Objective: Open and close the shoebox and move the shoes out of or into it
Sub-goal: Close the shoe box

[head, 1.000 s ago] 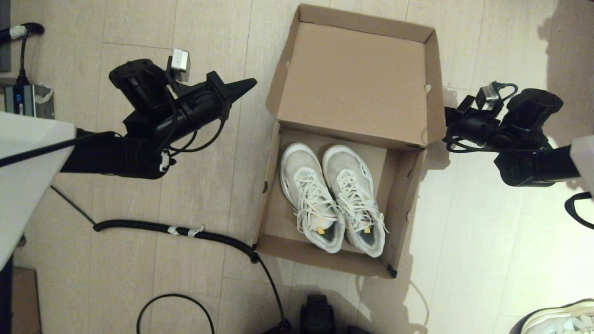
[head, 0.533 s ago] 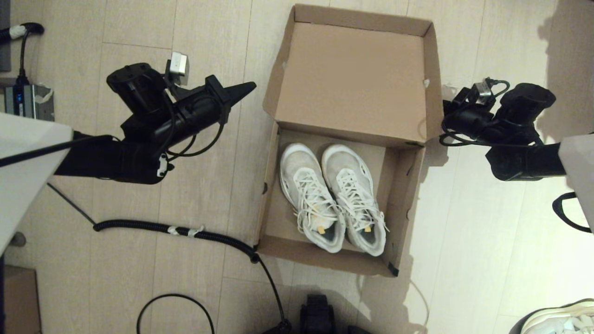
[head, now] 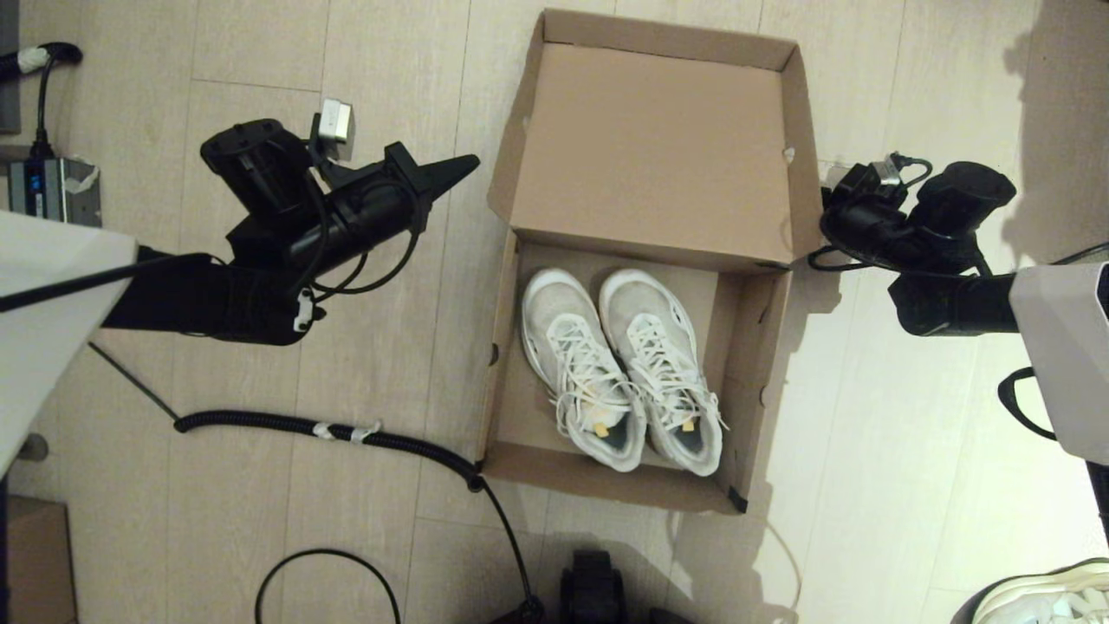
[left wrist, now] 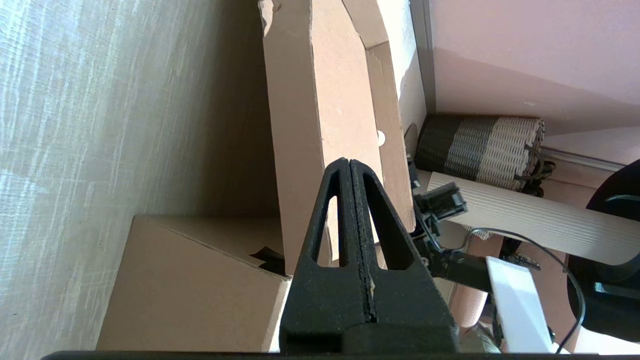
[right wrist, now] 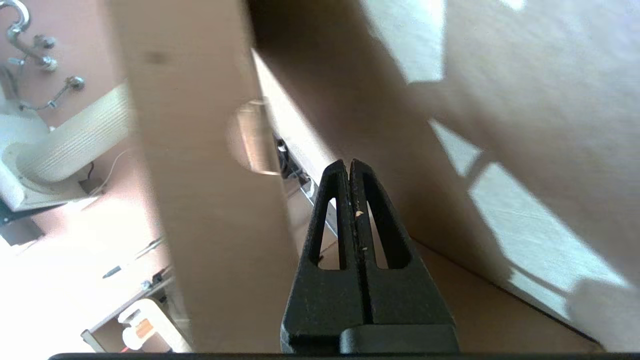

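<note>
The brown shoebox (head: 498,347) stands open on the floor, its hinged lid (head: 650,147) raised at the far side. Both white mesh shoes (head: 619,381) lie side by side inside, toes toward the lid. My left gripper (head: 472,161) is shut and empty, pointing at the lid's left edge with a small gap; in the left wrist view its tips (left wrist: 348,161) face the lid's side flap (left wrist: 320,100). My right gripper (right wrist: 348,162) is shut and empty, against the outside of the lid's right flap (right wrist: 200,200). In the head view that flap hides its tips.
A black ribbed cable (head: 346,429) runs over the floor to the box's near left corner. Another white sneaker (head: 1048,598) lies at the near right. A small carton (head: 35,555) sits near left, a grey power box (head: 52,186) far left.
My right arm has moved farther away and leftward against the lid's right flap, and the lid has shifted slightly left. The left arm has barely moved.
</note>
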Tool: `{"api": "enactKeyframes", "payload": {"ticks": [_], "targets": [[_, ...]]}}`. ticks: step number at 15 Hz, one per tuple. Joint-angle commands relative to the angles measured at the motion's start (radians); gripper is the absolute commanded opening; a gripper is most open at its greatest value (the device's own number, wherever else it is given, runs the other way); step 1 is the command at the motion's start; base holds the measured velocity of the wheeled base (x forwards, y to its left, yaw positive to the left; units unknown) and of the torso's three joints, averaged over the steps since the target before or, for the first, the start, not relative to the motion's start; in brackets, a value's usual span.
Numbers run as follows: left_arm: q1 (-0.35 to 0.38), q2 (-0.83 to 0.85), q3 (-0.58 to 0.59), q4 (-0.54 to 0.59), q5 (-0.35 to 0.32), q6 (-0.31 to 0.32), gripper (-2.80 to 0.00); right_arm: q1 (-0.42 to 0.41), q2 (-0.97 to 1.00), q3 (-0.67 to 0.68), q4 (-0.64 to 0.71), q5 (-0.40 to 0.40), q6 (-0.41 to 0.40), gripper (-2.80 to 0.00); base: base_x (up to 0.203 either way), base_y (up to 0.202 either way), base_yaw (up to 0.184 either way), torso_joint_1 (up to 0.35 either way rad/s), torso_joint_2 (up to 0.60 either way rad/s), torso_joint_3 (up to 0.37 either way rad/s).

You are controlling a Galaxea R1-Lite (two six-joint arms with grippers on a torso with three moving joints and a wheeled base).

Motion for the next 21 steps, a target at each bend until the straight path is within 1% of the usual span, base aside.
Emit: {"api": "enactKeyframes", "payload": {"ticks": [1,3,8,11,14,19,21], "targets": [[0.000,0.004,0.000,-0.005,-0.004,-0.005,-2.80,0.001,0.018,-0.001,-0.005,0.005,0.012,-2.80,0.000,0.000,0.000,0.000,0.00,0.000],[-0.007,0.006,0.001,-0.005,-0.004,-0.005,-2.80,0.003,0.007,-0.003,-0.025,0.007,0.053,-2.80,0.000,0.000,0.000,0.000,0.00,0.000],[-0.014,0.000,0.001,-0.005,-0.002,-0.005,-2.80,0.037,-0.006,-0.005,-0.037,0.004,0.066,-2.80,0.000,0.000,0.000,0.000,0.00,0.000],[-0.012,-0.003,0.005,-0.005,0.001,-0.004,-2.80,0.047,-0.027,-0.005,-0.071,-0.005,0.125,-2.80,0.000,0.000,0.000,0.000,0.00,0.000],[-0.012,-0.009,0.009,-0.008,0.001,-0.003,-2.80,0.047,-0.053,-0.004,-0.077,-0.006,0.144,-2.80,0.000,0.000,0.000,0.000,0.00,0.000],[0.002,-0.068,-0.024,0.001,0.004,-0.003,-2.80,0.046,-0.100,-0.004,-0.109,-0.004,0.219,-2.80,0.000,0.000,0.000,0.000,0.00,0.000],[0.012,-0.085,-0.032,0.004,0.004,-0.003,-2.80,0.049,-0.115,-0.004,-0.110,0.000,0.234,-2.80,0.000,0.000,0.000,0.000,0.00,0.000]]}}
